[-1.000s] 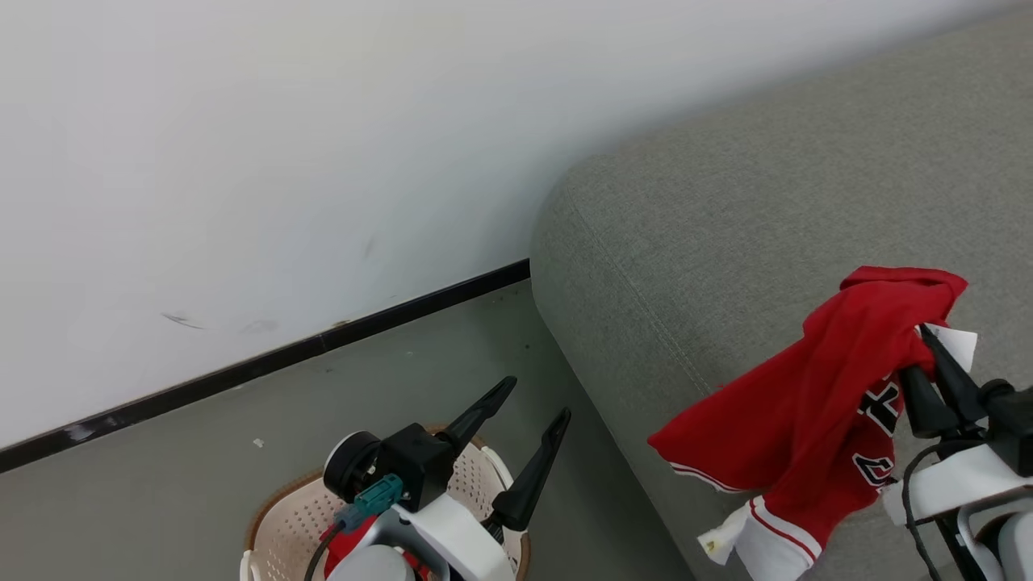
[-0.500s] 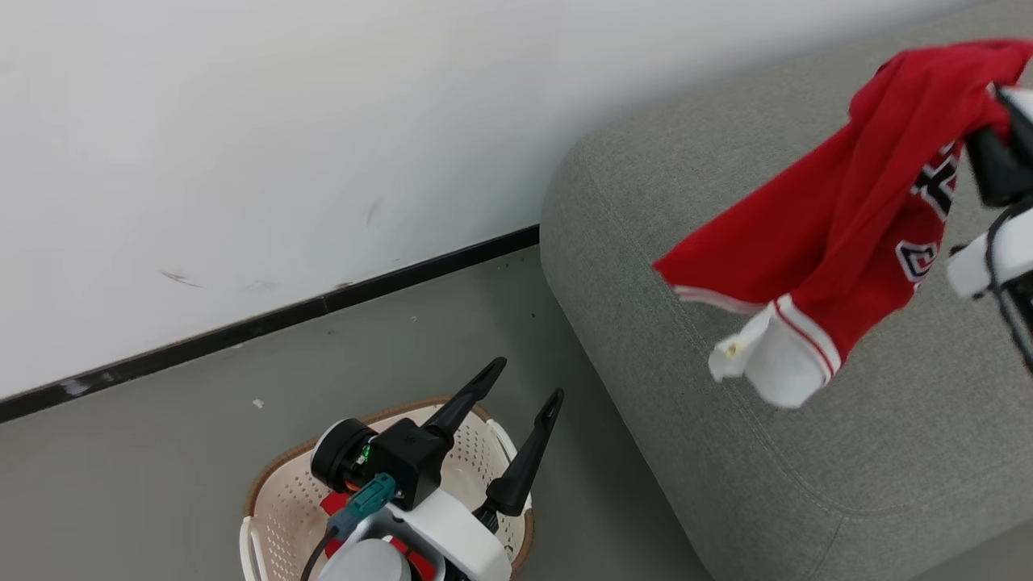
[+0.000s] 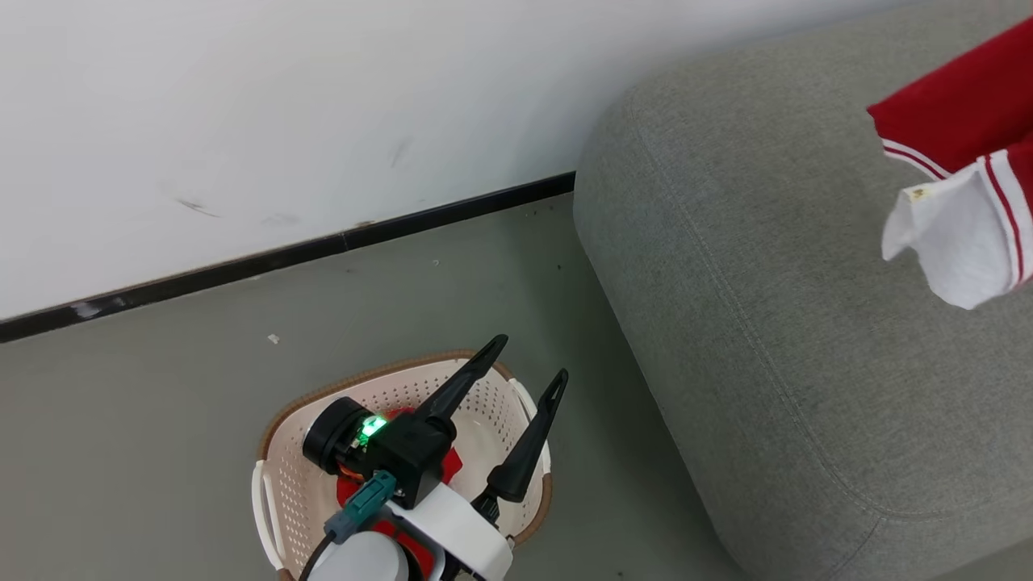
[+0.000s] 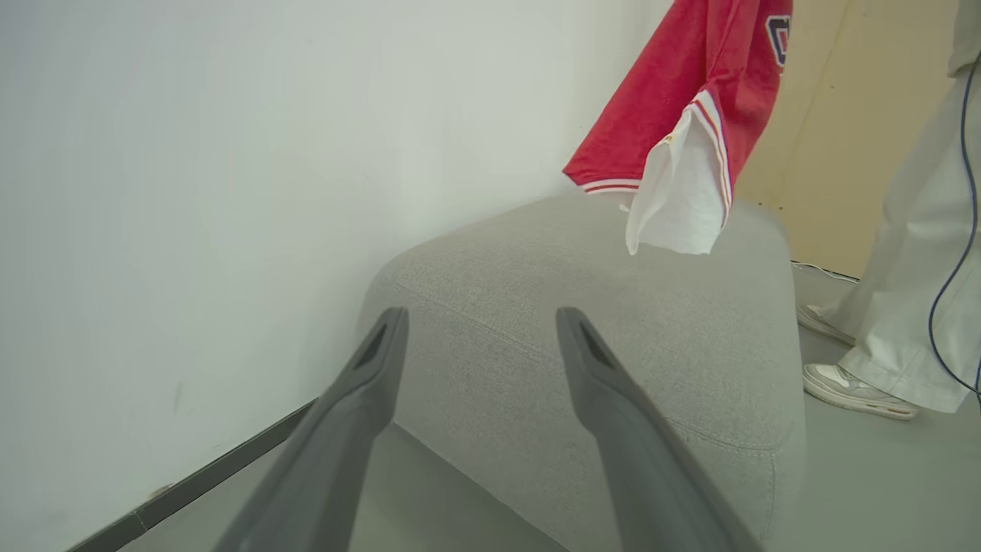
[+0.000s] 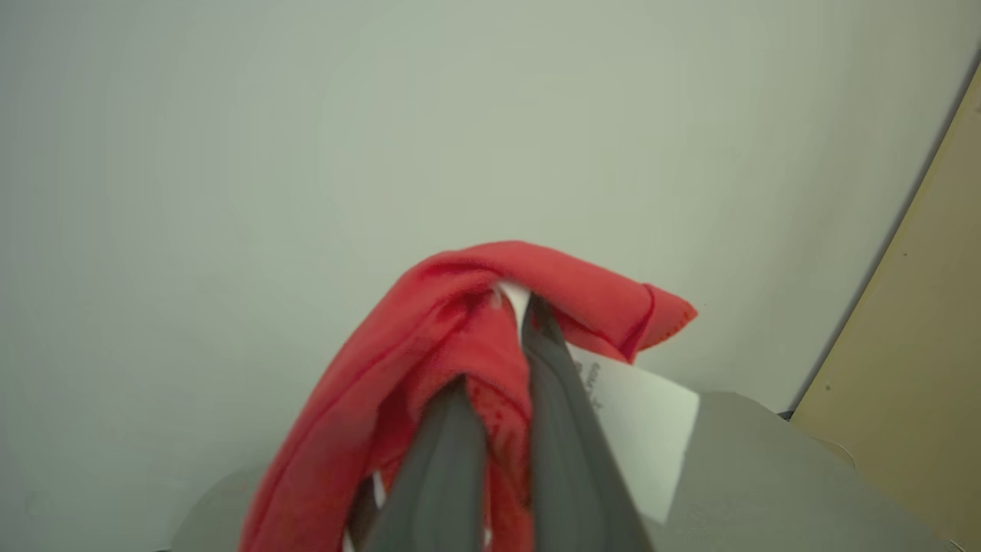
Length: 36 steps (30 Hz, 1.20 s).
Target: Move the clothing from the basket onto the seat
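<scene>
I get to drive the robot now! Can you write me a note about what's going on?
Left gripper: jaws open, empty, above the basket.
Right gripper: jaws shut on a red garment, which hangs over the seat.
Done: that garment is out of the basket.
Left: lay it on the seat, then fetch the red clothing lying in the basket.

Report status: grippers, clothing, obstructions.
Right gripper shut on red white-trimmed garment, hanging above grey fabric sofa. Left gripper open over cream perforated basket; red fabric inside. Person's legs beside sofa.
</scene>
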Motion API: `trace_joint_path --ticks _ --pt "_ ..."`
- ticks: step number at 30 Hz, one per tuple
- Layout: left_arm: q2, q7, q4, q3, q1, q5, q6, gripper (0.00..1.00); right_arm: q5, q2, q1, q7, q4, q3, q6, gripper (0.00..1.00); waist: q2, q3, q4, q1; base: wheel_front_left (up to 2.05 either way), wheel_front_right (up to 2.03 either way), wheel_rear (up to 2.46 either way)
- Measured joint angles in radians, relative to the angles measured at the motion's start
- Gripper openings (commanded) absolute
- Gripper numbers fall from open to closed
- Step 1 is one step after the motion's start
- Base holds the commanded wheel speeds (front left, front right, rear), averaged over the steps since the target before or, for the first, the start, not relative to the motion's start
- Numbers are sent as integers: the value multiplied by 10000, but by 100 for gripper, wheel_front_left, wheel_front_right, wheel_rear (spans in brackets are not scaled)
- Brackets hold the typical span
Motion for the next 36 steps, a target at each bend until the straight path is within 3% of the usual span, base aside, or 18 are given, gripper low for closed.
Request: trace_joint_path --ticks 15,18,27,36 --pt "21 662 -779 -481 -688 364 -71 100 -577 -451 -192 -698 2130 -947 0 0 0 1335 639 0 0 0 0" --pt "33 736 -871 -525 -836 433 -150 100 -765 -242 -147 -907 2474 -884 0 0 0 1606 741 0 0 0 0" --pt "127 957 -1078 -520 -1263 529 -234 100 -800 1170 847 -1471 3956 -1114 0 0 0 2427 1015 0 0 0 0" --pt "140 988 -1149 -474 -1685 606 -328 100 -844 1419 978 -1954 4335 -1051 0 0 0 2995 1173 0 0 0 0"
